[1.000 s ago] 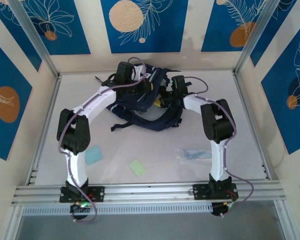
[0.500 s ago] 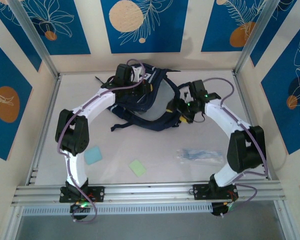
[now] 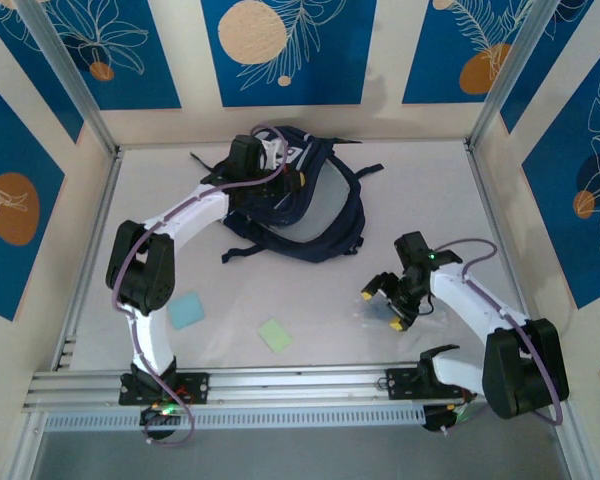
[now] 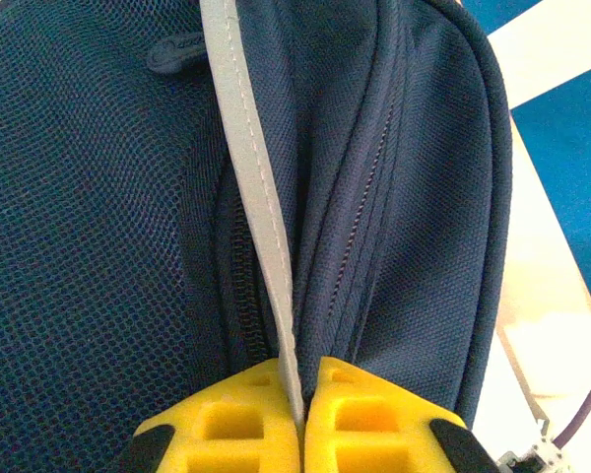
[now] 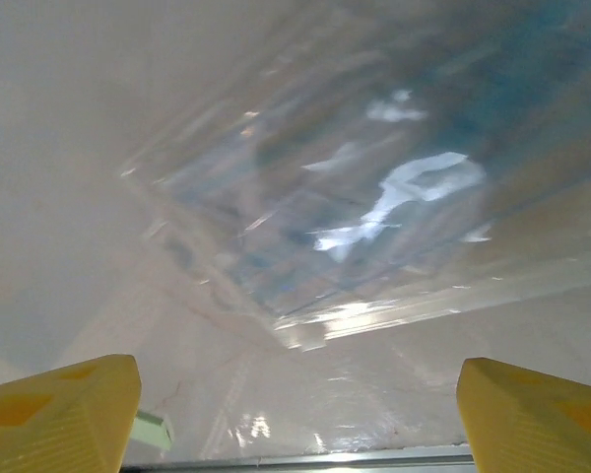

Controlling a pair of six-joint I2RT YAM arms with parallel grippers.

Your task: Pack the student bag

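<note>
- Position: the student bag (image 3: 310, 215) lies at the far middle of the table (image 3: 230, 300). The left gripper (image 4: 300, 404) pinches its grey trim (image 4: 261, 227), probably to hold the mouth open.
- The right gripper (image 5: 295, 404) hangs spread wide over a clear plastic packet (image 5: 355, 227), likely to pick it up.

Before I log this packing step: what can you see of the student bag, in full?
The student bag is navy fabric with a mesh panel, zips and dark straps splayed nearward. It lies slumped at the table's far middle, pale lining showing. The left gripper is shut on its grey trim strip.
</note>
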